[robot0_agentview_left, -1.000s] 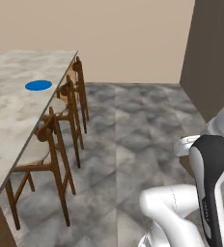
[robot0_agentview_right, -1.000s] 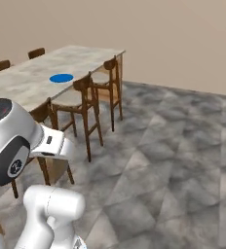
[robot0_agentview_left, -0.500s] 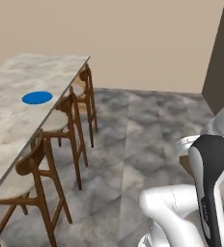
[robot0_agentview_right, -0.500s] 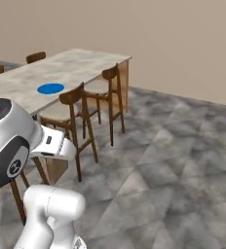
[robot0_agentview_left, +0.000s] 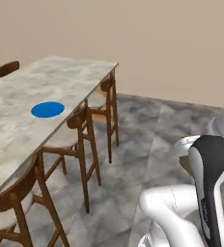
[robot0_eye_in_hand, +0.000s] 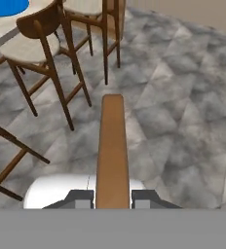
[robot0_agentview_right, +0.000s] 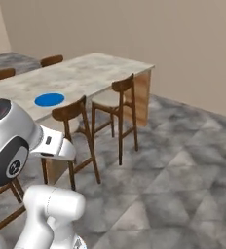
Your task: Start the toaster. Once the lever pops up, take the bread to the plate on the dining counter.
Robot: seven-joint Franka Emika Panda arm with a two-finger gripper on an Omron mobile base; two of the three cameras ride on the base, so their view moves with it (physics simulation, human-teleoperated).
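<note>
— So, where is the bread (robot0_eye_in_hand: 112, 151)?

— In the hand view, seen edge-on: a thin brown slab standing up between the two dark fingertips (robot0_eye_in_hand: 80, 198). The gripper (robot0_eye_in_hand: 112, 200) is clamped on its lower end, a pad against each side, and grey stone floor (robot0_eye_in_hand: 183, 121) lies beneath it.

— Do the base cameras show that grip?

— No. The left base view gives the arm's white links and a dark joint at the lower right; the right base view gives the white arm at the lower left. I cannot make out the slice in either.

— And the plate?

— The blue plate (robot0_agentview_left: 48, 109) lies flat on the dining counter (robot0_agentview_left: 17, 125), close to the edge beside the stools. The right base view has it too (robot0_agentview_right: 49, 99), on the same marble top (robot0_agentview_right: 85, 73). The hand view catches just a blue sliver (robot0_eye_in_hand: 7, 7) at its top left corner.

— What else do the base views add?

— More of the counter, wooden stools (robot0_agentview_left: 80, 140) lined along its near edge, two more chair backs (robot0_agentview_left: 7, 68) at the far side, and a plain beige wall (robot0_agentview_left: 172, 43) behind. The hand view has the nearest stools (robot0_eye_in_hand: 42, 44) from above, seats and legs over the floor.
</note>
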